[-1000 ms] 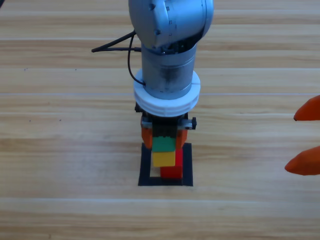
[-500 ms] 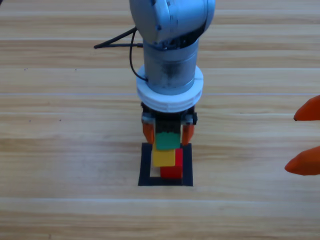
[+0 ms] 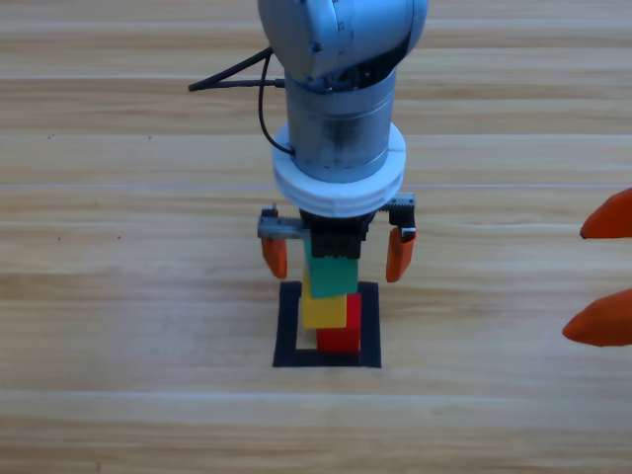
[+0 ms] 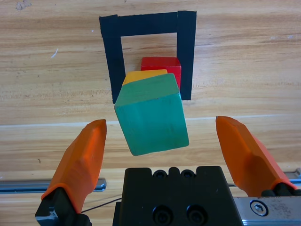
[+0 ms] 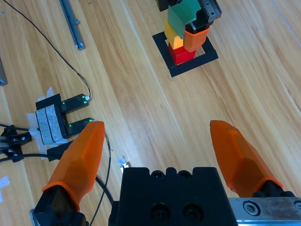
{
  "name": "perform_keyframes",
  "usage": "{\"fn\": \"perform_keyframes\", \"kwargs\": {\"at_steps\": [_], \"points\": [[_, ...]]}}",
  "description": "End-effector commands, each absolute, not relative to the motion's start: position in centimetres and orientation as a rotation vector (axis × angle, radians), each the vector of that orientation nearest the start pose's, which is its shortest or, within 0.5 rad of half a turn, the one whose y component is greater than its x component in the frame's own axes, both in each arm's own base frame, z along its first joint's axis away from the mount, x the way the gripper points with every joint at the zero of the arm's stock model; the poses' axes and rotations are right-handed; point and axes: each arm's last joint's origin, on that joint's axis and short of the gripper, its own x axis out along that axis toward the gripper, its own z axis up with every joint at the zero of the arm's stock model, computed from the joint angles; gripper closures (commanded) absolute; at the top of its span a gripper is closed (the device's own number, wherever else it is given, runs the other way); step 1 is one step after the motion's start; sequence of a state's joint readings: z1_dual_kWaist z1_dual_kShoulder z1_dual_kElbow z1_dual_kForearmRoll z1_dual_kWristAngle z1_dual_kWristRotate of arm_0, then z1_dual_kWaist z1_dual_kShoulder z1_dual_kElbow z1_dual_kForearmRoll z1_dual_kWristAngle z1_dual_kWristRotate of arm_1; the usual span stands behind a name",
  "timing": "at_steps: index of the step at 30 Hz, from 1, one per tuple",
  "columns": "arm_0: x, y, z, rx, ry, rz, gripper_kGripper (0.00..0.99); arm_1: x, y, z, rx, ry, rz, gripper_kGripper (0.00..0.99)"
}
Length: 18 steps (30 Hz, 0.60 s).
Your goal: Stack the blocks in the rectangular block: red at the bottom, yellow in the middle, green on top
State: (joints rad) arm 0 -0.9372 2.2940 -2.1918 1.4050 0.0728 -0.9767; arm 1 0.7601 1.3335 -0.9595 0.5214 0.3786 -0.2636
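Inside the black tape rectangular block (image 3: 288, 326) (image 4: 141, 23) the red cube (image 3: 341, 339) (image 4: 162, 63) sits on the wood. The yellow cube (image 3: 323, 312) (image 4: 141, 75) lies on it, shifted a little left. The green cube (image 3: 331, 276) (image 4: 153, 115) rests on the yellow one, turned slightly askew. My left gripper (image 3: 337, 259) (image 4: 162, 122) hangs over the stack, open, its jaws on either side of the green cube and clear of it. At the right edge my right gripper (image 3: 592, 269) (image 5: 157, 125) waits, open and holding nothing. The right wrist view shows the stack (image 5: 181, 37) from afar.
A black cable (image 3: 232, 79) trails from the left arm across the table's back. Off to the side in the right wrist view lie a taped black sensor box (image 5: 61, 117) with green lights, thin wires and a metal rail (image 5: 70, 19).
The left gripper's jaws have spread apart and let go of the green cube, which now rests on the yellow one. The gripper has also drawn back slightly. The right arm has not moved.
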Motion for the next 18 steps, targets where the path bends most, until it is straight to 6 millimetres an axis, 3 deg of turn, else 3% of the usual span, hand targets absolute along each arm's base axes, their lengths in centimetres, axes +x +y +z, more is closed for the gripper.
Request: {"fn": "perform_keyframes", "kwargs": {"at_steps": [1,4,7,12,15,18], "points": [[25.4,-36.1,32.4,-0.031,1.381,-0.042,0.0,15.2,16.5,31.6,-0.378,0.85,1.172,0.008],[23.6,-33.4,37.5,-0.067,1.248,-0.069,0.0,15.3,16.5,31.6,-0.377,0.852,1.171,0.008],[21.6,-32.0,40.7,-0.042,1.117,-0.099,0.0,15.4,16.6,31.6,-0.381,0.853,1.168,0.008],[16.4,-31.7,42.4,0.076,1.002,-0.194,0.0,15.7,16.7,31.3,-0.399,0.865,1.142,0.008],[13.7,-31.2,42.0,0.139,0.951,-0.274,0.0,15.7,16.6,31.1,-0.404,0.873,1.135,0.008],[11.3,-29.3,40.9,0.161,0.892,-0.391,0.0,15.8,16.7,31.1,-0.403,0.873,1.136,0.008]]}}
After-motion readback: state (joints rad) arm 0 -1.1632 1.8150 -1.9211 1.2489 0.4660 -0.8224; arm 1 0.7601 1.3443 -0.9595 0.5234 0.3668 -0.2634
